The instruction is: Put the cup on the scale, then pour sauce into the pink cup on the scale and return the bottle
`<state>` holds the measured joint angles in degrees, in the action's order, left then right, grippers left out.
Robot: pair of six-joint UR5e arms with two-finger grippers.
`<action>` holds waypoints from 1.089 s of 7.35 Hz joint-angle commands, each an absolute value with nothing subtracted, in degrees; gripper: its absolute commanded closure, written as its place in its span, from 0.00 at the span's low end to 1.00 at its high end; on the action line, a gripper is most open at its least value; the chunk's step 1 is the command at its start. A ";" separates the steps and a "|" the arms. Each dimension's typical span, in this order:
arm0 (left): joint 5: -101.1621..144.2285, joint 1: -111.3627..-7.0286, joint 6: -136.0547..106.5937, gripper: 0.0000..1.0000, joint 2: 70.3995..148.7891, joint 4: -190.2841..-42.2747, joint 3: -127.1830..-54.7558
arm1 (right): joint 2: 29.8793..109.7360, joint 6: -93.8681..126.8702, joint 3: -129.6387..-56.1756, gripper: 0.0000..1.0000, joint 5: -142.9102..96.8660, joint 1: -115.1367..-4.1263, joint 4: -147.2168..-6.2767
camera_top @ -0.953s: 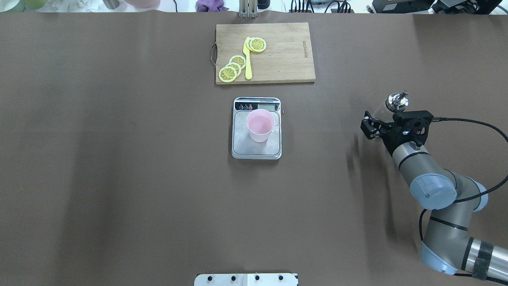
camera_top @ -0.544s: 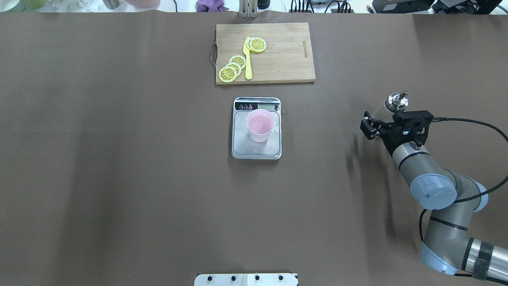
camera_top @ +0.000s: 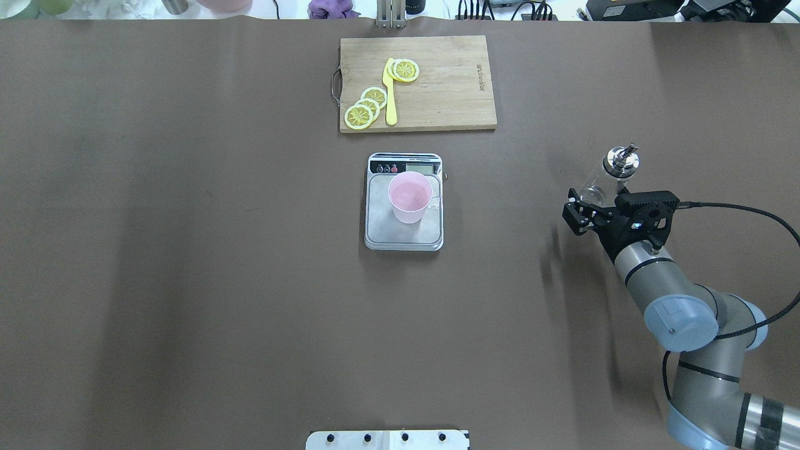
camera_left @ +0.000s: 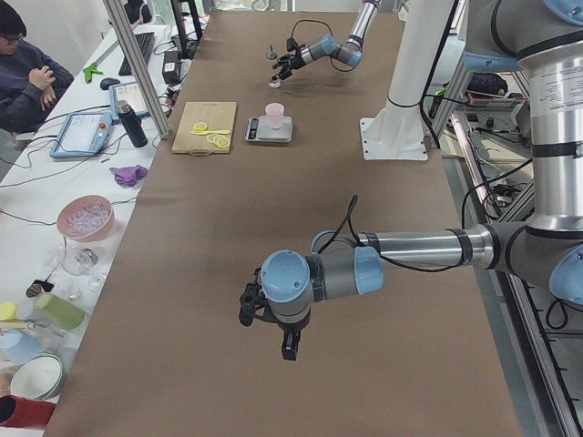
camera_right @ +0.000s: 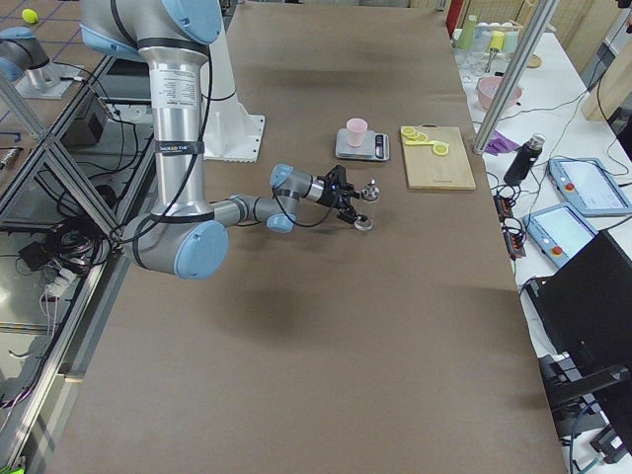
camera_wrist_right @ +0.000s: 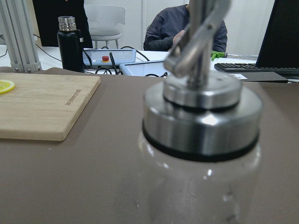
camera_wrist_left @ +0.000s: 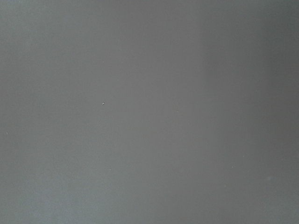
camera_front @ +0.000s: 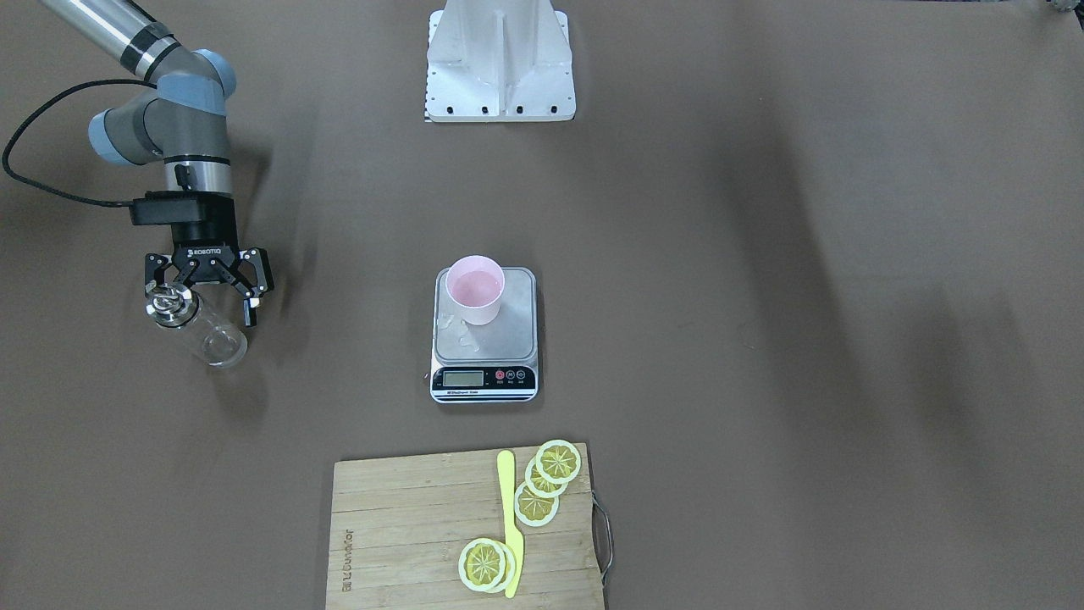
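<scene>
right hand [camera_front: 203, 294] is hanging open close by bottle [camera_top: 605, 178] | bottle is standing on counter [camera_top: 187, 250], well apart from scale [camera_top: 403, 239] | cup [camera_top: 409, 197] is sitting on scale | left hand [camera_left: 267, 328]: cannot tell | risk: backing off skewed, a finger is clipping and toppling bottle

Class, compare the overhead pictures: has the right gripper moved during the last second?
Yes. The right gripper has drawn back toward the robot, down the view, away from the bottle, which has stayed put on the table.
</scene>
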<state>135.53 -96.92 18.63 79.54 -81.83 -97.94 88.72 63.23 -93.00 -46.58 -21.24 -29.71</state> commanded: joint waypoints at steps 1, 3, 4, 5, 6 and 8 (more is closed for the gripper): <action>135.53 -96.94 18.63 0.02 79.54 -81.83 -97.91 | 96.20 64.25 -101.56 0.00 -44.56 -15.84 -29.71; 135.53 -96.86 18.55 0.02 79.54 -81.83 -98.09 | 98.43 66.27 -103.01 0.00 -42.54 -13.28 -29.71; 135.53 -96.86 18.54 0.02 79.54 -81.83 -98.17 | 99.39 66.27 -103.27 0.00 -42.63 -13.10 -29.62; 135.53 -96.86 18.54 0.02 79.63 -81.83 -98.09 | 100.10 66.01 -104.23 0.00 -43.41 -13.18 -29.71; 135.53 -96.86 18.54 0.02 79.63 -81.83 -98.09 | 102.54 65.22 -106.15 0.00 -45.51 -13.36 -29.71; 135.53 -96.86 18.54 0.02 79.63 -81.83 -98.17 | 106.69 63.99 -110.30 0.00 -51.56 -15.97 -29.79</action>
<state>135.53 -96.86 18.54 79.62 -81.82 -98.11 104.77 64.90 -108.66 -47.91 -14.07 -29.72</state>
